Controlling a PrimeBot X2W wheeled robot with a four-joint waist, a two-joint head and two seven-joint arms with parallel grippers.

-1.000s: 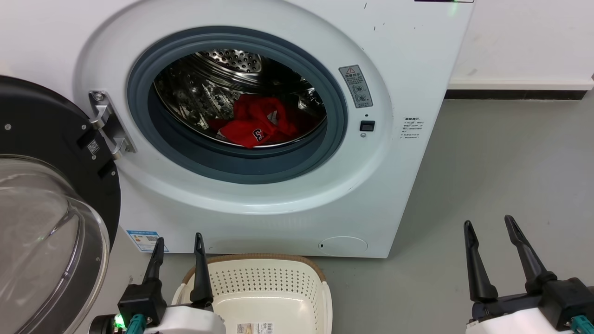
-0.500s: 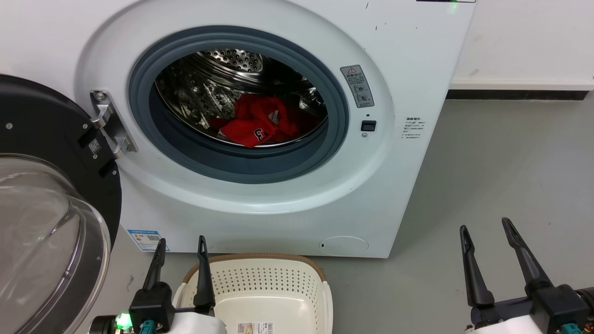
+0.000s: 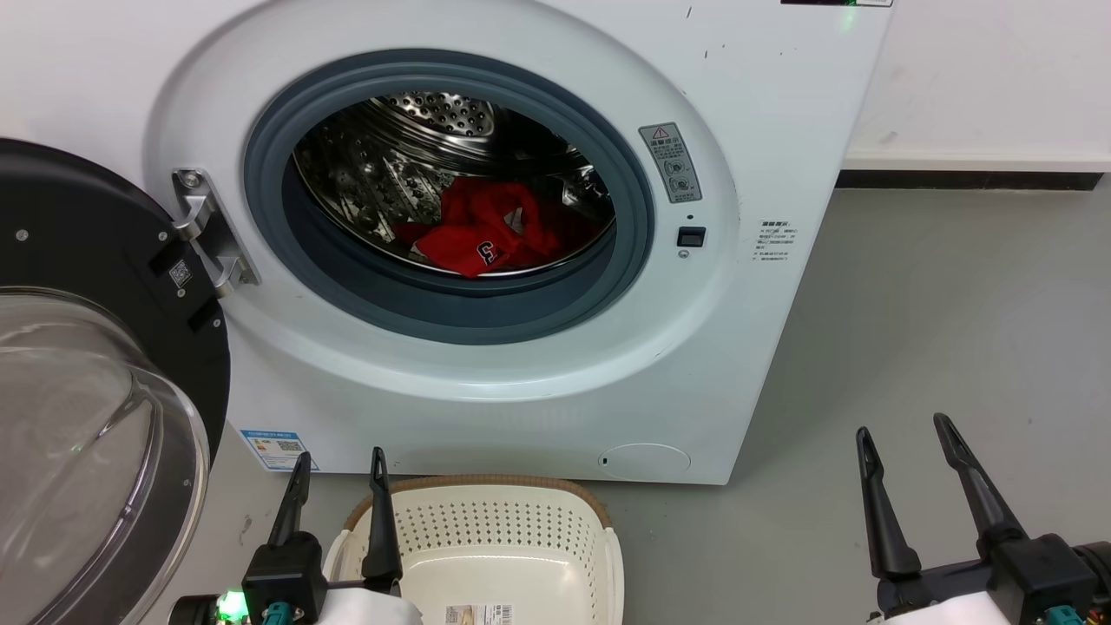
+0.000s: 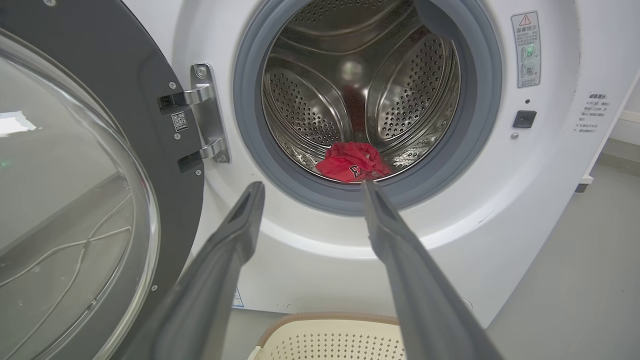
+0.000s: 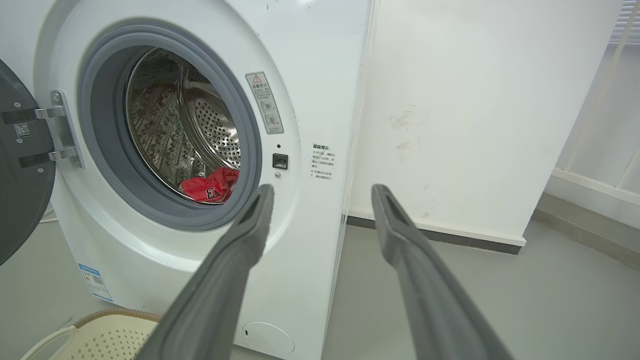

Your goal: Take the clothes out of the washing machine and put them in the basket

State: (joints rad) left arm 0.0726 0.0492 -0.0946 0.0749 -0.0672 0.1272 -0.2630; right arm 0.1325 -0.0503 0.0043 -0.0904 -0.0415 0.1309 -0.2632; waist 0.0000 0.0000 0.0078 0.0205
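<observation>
— At nine o'clock in the head view the door [image 3: 87,365] stands swung wide. How far along is the job?

— Barely begun, I judge: the clothes [image 3: 477,239] lie inside the washing machine [image 3: 764,130], near twelve o'clock, and the basket [image 3: 486,525] at six shows no garment.

— And the jaws?

— At seven, the left gripper [image 3: 340,454] is spread, holding nothing, beside the basket. At four, the right gripper [image 3: 901,425] is likewise spread, touching nothing, over the floor [image 3: 911,304].

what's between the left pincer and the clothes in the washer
Left wrist view: only the lower lip of the grey rubber ring of the washing machine lies between the open left pincer and the clothes; the opening is otherwise bare.
</observation>
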